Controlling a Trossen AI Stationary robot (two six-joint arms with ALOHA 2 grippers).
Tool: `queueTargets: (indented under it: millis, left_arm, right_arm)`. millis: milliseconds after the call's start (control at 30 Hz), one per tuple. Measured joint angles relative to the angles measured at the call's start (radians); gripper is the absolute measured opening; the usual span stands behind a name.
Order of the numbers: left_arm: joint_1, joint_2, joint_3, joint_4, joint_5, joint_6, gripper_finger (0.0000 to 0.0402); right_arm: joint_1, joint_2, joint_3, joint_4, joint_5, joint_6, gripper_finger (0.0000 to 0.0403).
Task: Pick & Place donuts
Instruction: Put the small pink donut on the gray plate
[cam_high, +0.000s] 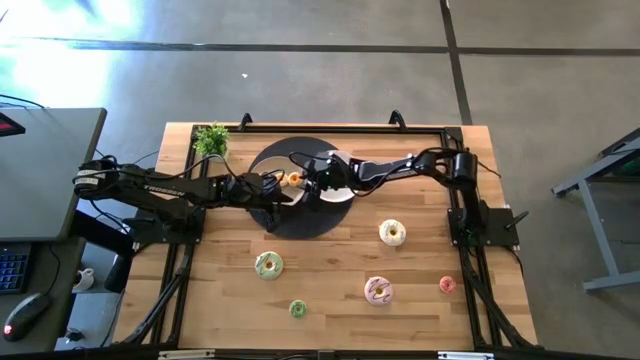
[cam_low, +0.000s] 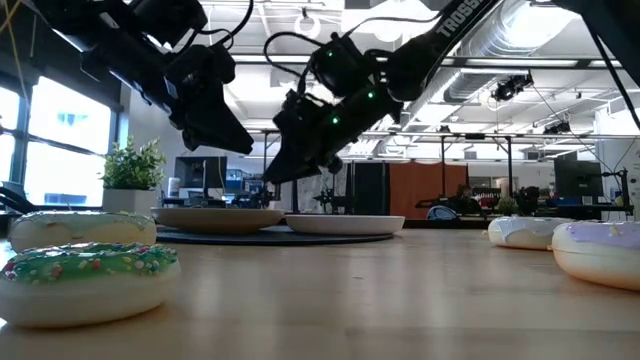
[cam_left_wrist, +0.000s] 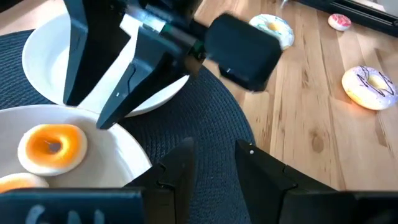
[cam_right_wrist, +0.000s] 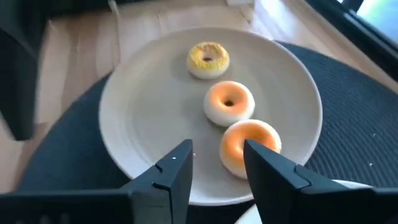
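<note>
both dark arms reach in toward the middle of the table's far half and nearly meet there. the left arm stretches almost flat from the left edge, its wrist bent a little downward. the left gripper (cam_high: 272, 186) hangs above the surface, its fingers (cam_left_wrist: 176, 169) parted with a clear gap between them. the right arm comes in from the right edge, elbow raised, forearm sloping down. the right gripper (cam_high: 305, 183) also hovers off the surface, just beside the left one, fingers (cam_right_wrist: 176, 168) spread apart and holding nothing.
</note>
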Motion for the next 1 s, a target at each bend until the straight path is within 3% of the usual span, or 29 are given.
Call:
queueTargets:
  millis: [200,500,700,1000]
  left_arm:
    - [0.000,0.000,0.000,0.000,0.001,0.000,0.0117]
    - [0.000,0.000,0.000,0.002,0.005,0.000,0.0117]
    - [0.000,0.000,0.000,0.001,0.008,0.000,0.0117]
    - [0.000,0.000,0.000,0.002,0.008,0.000,0.0117]
  right_arm:
    - [0.027,-0.095,0.000,-0.123,-0.029,-0.037,0.0143]
    - [0.140,-0.388,0.001,-0.656,0.018,-0.059,0.0131]
    - [0.256,-0.511,0.001,-1.029,0.019,0.082,0.0131]
    - [0.452,-0.506,0.000,-1.420,-0.107,0.374,0.0131]
